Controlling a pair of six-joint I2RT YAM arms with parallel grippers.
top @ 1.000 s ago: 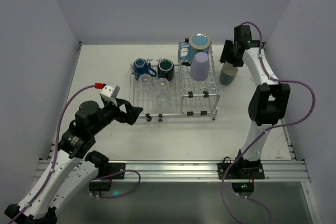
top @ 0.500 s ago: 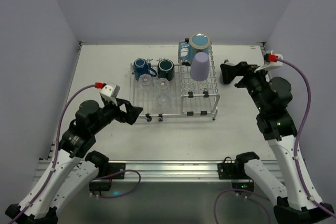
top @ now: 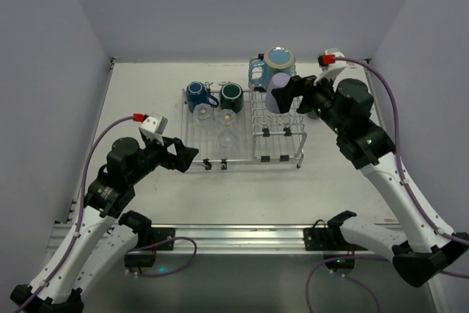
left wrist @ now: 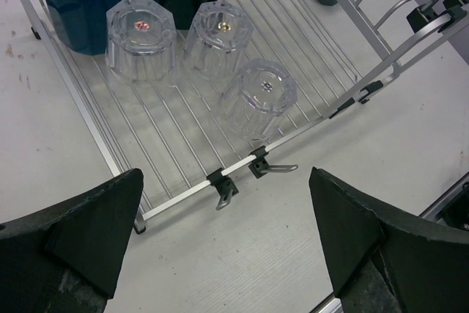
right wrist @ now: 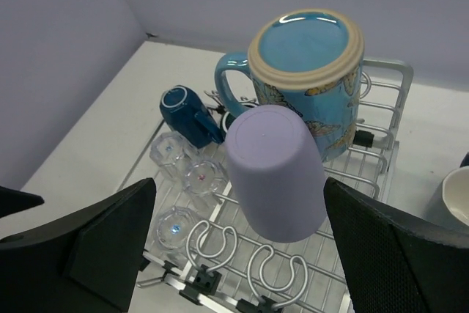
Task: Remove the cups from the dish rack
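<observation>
The silver dish rack [top: 242, 153] holds a blue mug [top: 196, 95], a dark green mug [top: 232, 94] and three clear glasses [top: 226, 116] on its flat grid. A light-blue mug [top: 278, 61] and a lavender tumbler [top: 277, 94] stand upside down on the tined section. My right gripper [top: 293, 95] is open just right of the tumbler [right wrist: 275, 170], which shows between its fingers untouched. My left gripper [top: 185, 157] is open and empty at the rack's front left edge [left wrist: 183, 188], facing the glasses [left wrist: 258, 99].
A grey-green mug's rim [right wrist: 460, 196] stands on the table right of the rack, mostly hidden by my right arm in the top view. Walls close in the table on the left, back and right.
My right arm has swung from the grey-green mug at the far right over to the tined section, open beside the lavender tumbler. The left arm has barely moved.
</observation>
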